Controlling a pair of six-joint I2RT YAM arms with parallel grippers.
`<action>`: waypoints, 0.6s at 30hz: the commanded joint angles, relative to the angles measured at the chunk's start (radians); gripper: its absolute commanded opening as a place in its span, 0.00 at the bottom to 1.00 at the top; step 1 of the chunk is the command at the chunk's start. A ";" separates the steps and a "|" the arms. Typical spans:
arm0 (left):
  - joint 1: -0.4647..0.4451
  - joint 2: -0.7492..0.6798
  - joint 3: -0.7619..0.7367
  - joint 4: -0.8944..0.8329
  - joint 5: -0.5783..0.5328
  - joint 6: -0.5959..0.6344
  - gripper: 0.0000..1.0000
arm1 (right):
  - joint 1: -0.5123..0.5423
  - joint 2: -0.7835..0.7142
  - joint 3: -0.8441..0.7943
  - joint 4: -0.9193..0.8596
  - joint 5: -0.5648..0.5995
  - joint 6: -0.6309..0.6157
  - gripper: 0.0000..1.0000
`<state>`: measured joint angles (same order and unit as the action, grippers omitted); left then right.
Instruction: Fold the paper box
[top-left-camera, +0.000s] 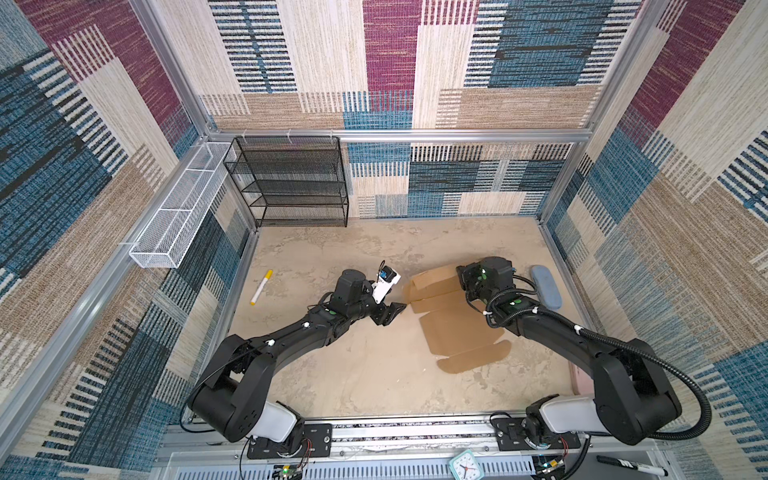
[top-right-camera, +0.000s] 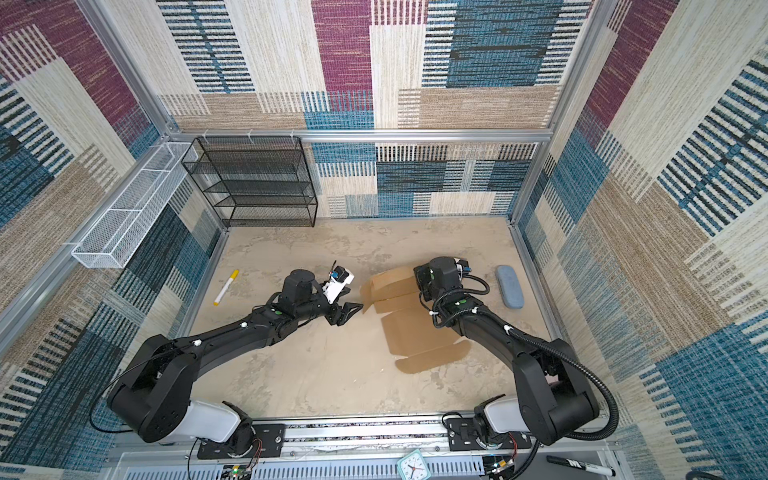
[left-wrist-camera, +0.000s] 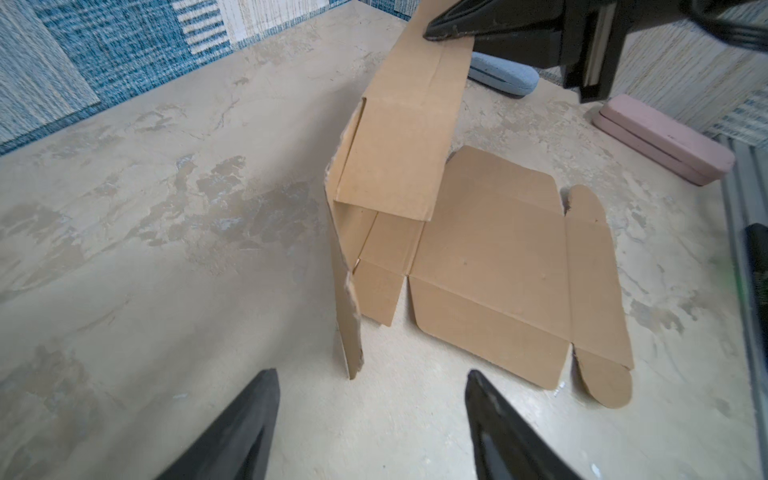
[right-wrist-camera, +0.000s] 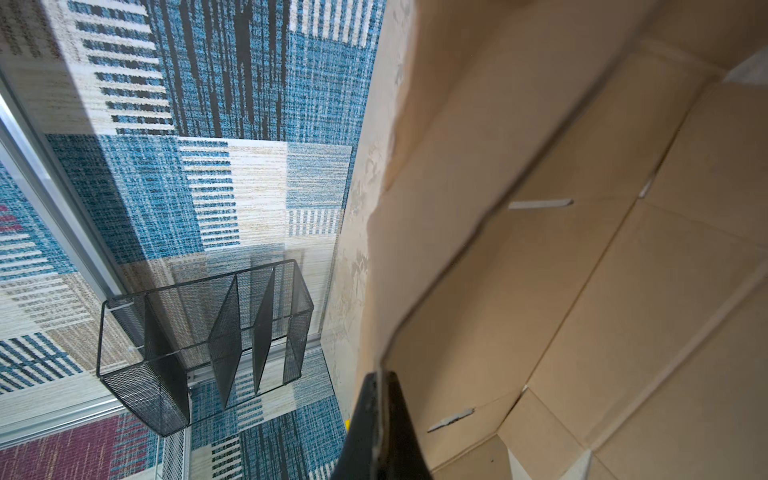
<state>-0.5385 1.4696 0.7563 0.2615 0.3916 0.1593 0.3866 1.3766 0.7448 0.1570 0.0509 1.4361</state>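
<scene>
**Right fingers clamp a lifted panel of the box; left fingers wait open beside it**

On the left wall hangs a long white wire-mesh basket (top-left-camera: 174, 216). Right of it, a black mesh shelf rack (top-left-camera: 291, 183) stands against the back wall. On the mottled beige counter (top-left-camera: 353, 374), a white marker with a yellow cap (top-left-camera: 261, 286) lies alone near the left edge.

Toward the middle, the left fingers (top-left-camera: 394, 312) are spread apart and hold nothing. They hover just beside the left edge of the paper box (top-left-camera: 457, 332), without touching it.

The box is a plain brown die-cut corrugated cardboard sheet lying right of centre. Its near panels and rounded tabs are flat on the counter. Its far end is folded up, with a side flap hanging at an angle.

The right fingers (right-wrist-camera: 376, 415) are closed tight on the top edge of that raised panel, reaching over the box from the right.

Further right, an oval blue-grey case (top-left-camera: 545, 286) rests near the right wall. The left wrist view also shows a pink oblong case (left-wrist-camera: 665, 141) on the counter near that wall.
</scene>
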 joint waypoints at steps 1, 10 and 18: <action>0.006 -0.014 -0.024 0.119 -0.102 0.086 0.74 | 0.003 -0.007 -0.028 -0.112 -0.042 -0.016 0.00; 0.066 -0.016 -0.032 0.184 -0.216 0.134 0.75 | 0.003 -0.032 -0.072 -0.076 -0.078 -0.044 0.00; 0.062 0.061 0.002 0.210 -0.182 0.071 0.74 | 0.003 -0.037 -0.080 -0.071 -0.085 -0.072 0.00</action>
<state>-0.4744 1.5154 0.7490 0.4255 0.1905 0.2337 0.3870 1.3331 0.6743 0.2207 0.0071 1.3857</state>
